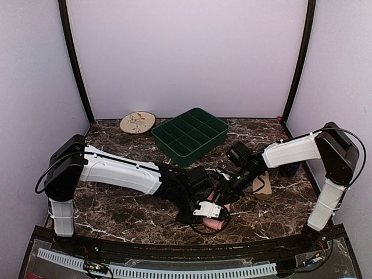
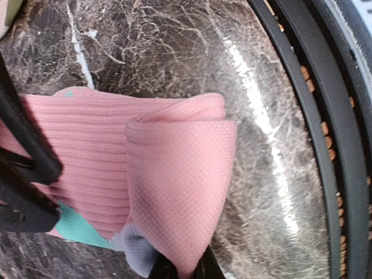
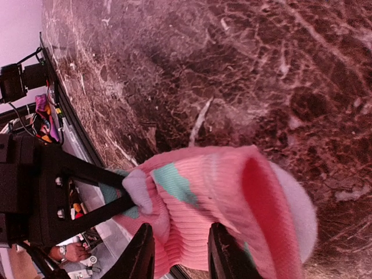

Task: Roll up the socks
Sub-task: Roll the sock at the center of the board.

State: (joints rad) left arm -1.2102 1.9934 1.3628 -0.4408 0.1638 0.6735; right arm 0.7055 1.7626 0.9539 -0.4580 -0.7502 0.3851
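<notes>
The pink sock [image 1: 214,224] lies folded near the table's front edge, ribbed, with mint patches and a lavender toe [image 3: 135,189]. In the left wrist view its folded flap [image 2: 180,174] rises from my left gripper [image 2: 180,269], which is shut on the fabric. My right gripper [image 3: 179,256] straddles the ribbed part with its jaws apart; its black fingers [image 2: 26,160] show at the left of the left wrist view. From above, the two grippers [image 1: 210,210] [image 1: 224,190] meet over the sock. The tan sock [image 1: 263,186] lies flat to the right, untouched.
A green compartment tray [image 1: 190,133] stands behind the grippers at the centre. A round beige patterned plate [image 1: 138,122] lies at the back left. The black front rail [image 2: 325,145] runs just beyond the pink sock.
</notes>
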